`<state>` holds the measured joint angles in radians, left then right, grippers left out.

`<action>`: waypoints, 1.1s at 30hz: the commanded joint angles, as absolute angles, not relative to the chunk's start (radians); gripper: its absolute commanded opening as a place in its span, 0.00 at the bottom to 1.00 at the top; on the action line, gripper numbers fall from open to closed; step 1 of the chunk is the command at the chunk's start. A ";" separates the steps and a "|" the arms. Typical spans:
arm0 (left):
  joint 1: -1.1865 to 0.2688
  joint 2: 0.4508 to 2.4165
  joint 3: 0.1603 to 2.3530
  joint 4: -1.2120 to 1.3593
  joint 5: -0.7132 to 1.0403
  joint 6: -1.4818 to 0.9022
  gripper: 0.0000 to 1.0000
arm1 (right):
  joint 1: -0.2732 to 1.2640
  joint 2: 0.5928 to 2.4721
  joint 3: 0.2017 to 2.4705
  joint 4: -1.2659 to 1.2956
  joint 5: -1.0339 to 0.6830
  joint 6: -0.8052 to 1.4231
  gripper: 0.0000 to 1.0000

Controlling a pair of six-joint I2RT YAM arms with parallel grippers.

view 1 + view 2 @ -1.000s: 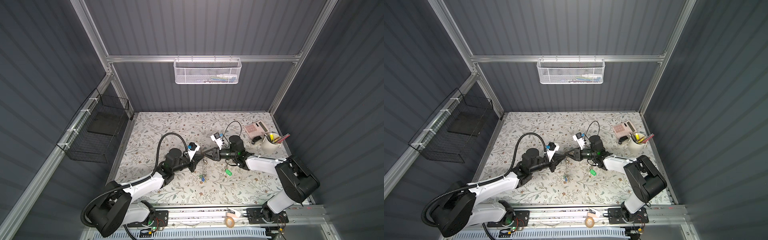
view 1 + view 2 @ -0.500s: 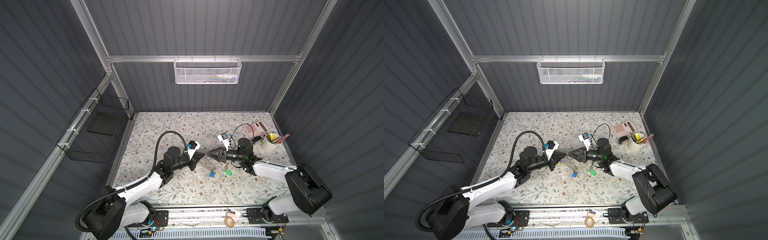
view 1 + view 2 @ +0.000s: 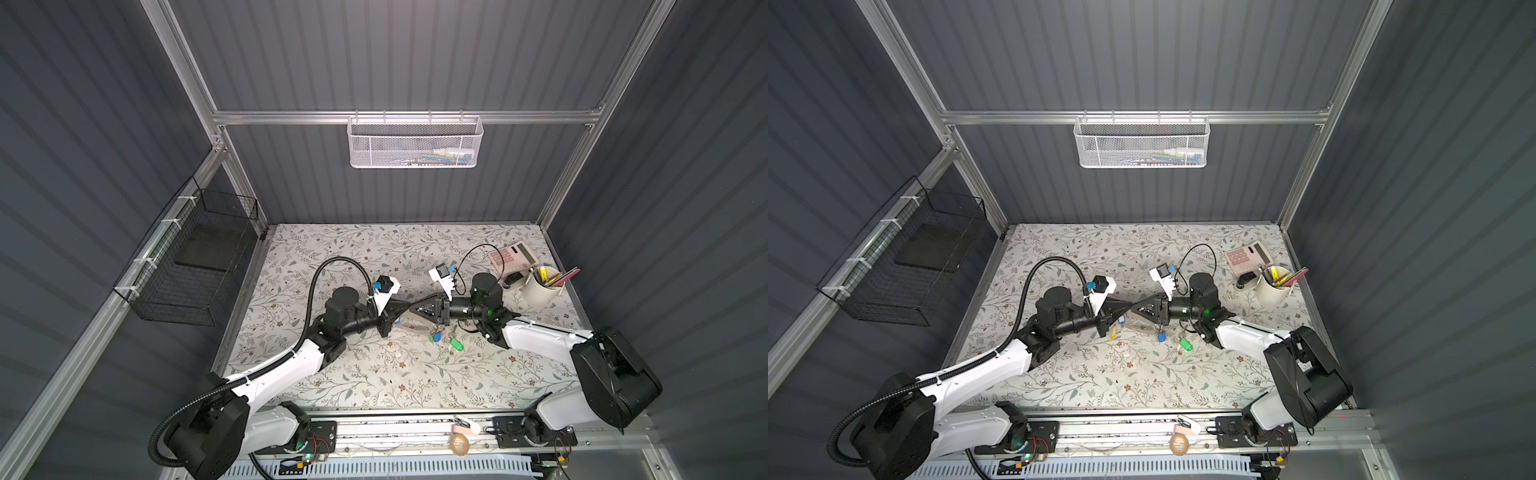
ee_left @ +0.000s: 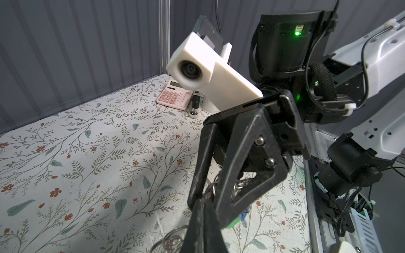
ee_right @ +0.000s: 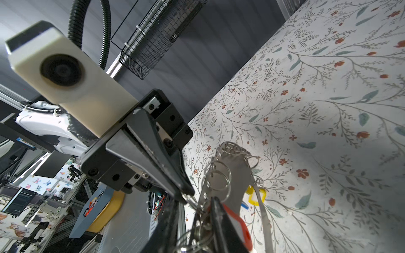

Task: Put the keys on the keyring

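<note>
keyring (image 5: 230, 175) hung above the tabletop (image 3: 374, 374) where the two sets of jaws met. left jaws were pressed together, tip against its small silver rings; whether they pinched one i could not tell. right jaws, narrowly spread, pinched a bunch of those rings beside a red tag (image 5: 243, 230). a blue tag (image 3: 434, 337) and a yellow tag (image 3: 1113, 331) showed beneath. keys (image 3: 457, 345) with the green tag lay on the tabletop near the blue tag, apart from both jaws. a pink calculator (image 3: 512, 255) and a white cup (image 3: 540, 291) stood well apart.
</note>
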<state>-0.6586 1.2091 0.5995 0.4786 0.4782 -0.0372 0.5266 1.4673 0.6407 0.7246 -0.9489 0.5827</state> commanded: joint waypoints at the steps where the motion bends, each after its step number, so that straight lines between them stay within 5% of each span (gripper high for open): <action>1: -0.646 1.198 0.640 0.522 0.512 -0.051 0.00 | 0.534 1.444 0.650 0.716 -0.970 0.571 0.28; 3: -0.643 1.196 0.640 0.522 0.513 -0.051 0.00 | 0.528 1.432 0.649 0.709 -0.969 0.580 0.39; 11: -0.637 1.195 0.647 0.508 0.533 -0.033 0.00 | 0.421 1.406 0.599 0.975 -1.039 0.805 0.45; 33: -0.637 1.236 0.688 0.548 0.565 -0.067 0.00 | 0.487 1.427 0.640 0.787 -1.021 0.649 0.29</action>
